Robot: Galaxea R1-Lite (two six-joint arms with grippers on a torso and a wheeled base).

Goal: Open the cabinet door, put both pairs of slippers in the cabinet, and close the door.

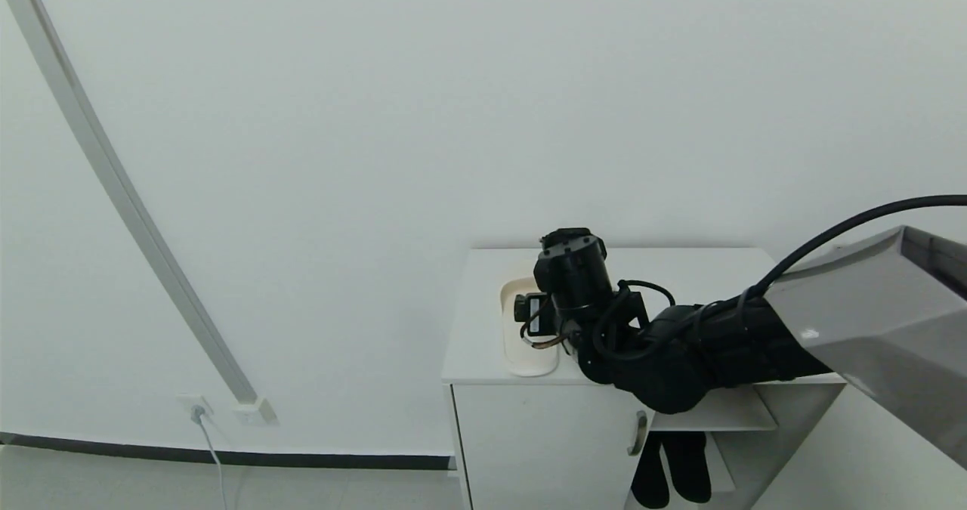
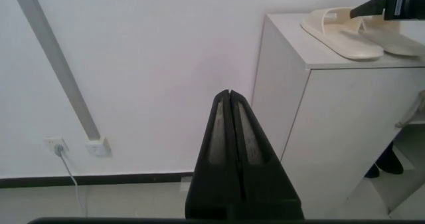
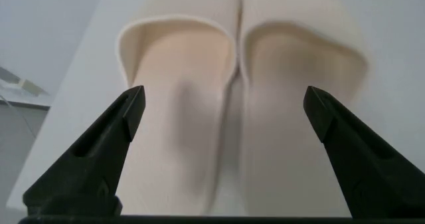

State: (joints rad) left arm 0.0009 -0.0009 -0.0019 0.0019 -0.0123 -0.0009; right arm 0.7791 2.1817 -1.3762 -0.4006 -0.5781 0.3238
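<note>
Now our right gripper point(image 3: 224, 98) is spread wide, holding nothing, right by the cream slippers point(image 3: 186, 117) on top of the cabinet point(image 1: 544, 434). Its arm lies across that top. Our left gripper point(image 2: 229, 101) is pressed closed, empty.

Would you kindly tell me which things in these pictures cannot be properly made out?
Cream slippers: head view, mostly hidden behind the right arm; right wrist view, cut off by the frame.
Black slippers: head view, upper ends hidden under the shelf.
Cabinet interior: head view, upper part hidden by the right arm.
Right gripper: head view, fingers hidden by its own wrist.
</note>
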